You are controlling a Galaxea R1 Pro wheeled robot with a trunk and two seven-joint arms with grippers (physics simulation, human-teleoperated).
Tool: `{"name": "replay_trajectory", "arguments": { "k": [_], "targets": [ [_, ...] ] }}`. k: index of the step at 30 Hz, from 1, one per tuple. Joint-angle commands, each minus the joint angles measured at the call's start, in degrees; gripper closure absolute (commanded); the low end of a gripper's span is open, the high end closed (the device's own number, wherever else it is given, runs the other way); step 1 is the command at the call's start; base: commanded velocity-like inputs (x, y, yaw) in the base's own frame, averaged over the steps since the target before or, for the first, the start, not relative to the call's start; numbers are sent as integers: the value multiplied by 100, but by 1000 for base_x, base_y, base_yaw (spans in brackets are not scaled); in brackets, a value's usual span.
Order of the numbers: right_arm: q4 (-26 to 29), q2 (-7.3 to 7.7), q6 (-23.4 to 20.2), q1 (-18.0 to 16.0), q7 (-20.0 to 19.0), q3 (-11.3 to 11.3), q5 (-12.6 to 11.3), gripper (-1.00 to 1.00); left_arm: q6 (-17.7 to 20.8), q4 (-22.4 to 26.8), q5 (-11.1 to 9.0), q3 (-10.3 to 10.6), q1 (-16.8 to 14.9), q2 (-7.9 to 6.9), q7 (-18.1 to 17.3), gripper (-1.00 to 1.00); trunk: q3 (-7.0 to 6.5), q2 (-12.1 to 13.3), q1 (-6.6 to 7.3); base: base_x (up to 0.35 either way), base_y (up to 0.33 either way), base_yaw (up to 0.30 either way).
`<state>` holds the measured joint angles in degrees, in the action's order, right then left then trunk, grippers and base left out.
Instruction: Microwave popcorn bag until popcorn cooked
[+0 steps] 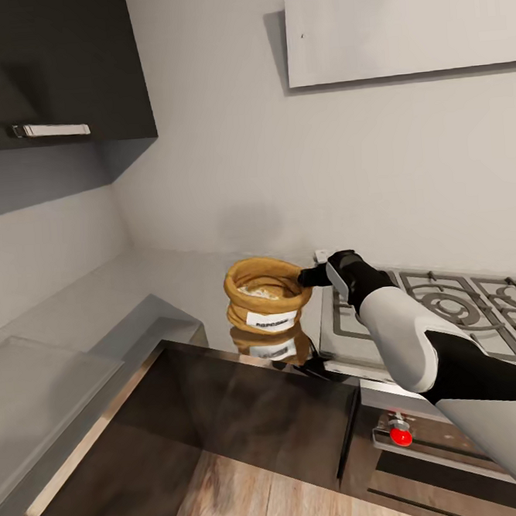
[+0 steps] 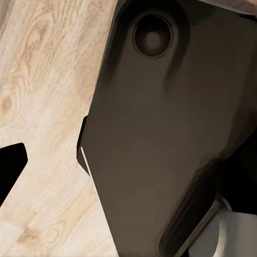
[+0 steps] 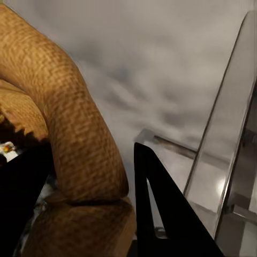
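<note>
The popcorn bag [image 1: 262, 295], a squat tan sack with a rolled rim and a white label, stands on the grey steel countertop [image 1: 166, 277] just left of the hob. My right gripper [image 1: 303, 277] reaches in from the hob side at the bag's rim. In the right wrist view the thick rim [image 3: 80, 128] sits between the two dark fingers [image 3: 160, 214], one inside the bag and one outside, the outer one just clear of it. The bag rests on the counter. The left wrist view looks down at wooden floor [image 2: 43, 80], with one black fingertip [image 2: 10, 166] at the picture's edge. The microwave is out of view.
A gas hob with grey grates [image 1: 448, 305] lies right of the bag, a red knob [image 1: 401, 436] below its front edge. Dark wall cabinets [image 1: 57, 72] hang at upper left, a pale hood [image 1: 402, 21] above the hob. A dark glossy panel [image 1: 247, 414] spreads below the counter.
</note>
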<state>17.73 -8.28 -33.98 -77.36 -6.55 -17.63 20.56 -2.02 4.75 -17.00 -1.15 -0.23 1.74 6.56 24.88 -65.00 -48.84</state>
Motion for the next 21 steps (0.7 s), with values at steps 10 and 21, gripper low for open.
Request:
{"name": "replay_trajectory", "arguments": {
  "k": [10, 21],
  "targets": [
    [54, -15, -105, 2, 56, -38, 54, 100, -18, -1, -23, -8, -3, 2, 12, -100, 7, -3, 0, 0, 0, 0],
    [205, -69, -934, 2, 252, -89, 35, 100, -18, -1, -23, -8, -3, 2, 12, -100, 7, -3, 0, 0, 0, 0]
  ]
}}
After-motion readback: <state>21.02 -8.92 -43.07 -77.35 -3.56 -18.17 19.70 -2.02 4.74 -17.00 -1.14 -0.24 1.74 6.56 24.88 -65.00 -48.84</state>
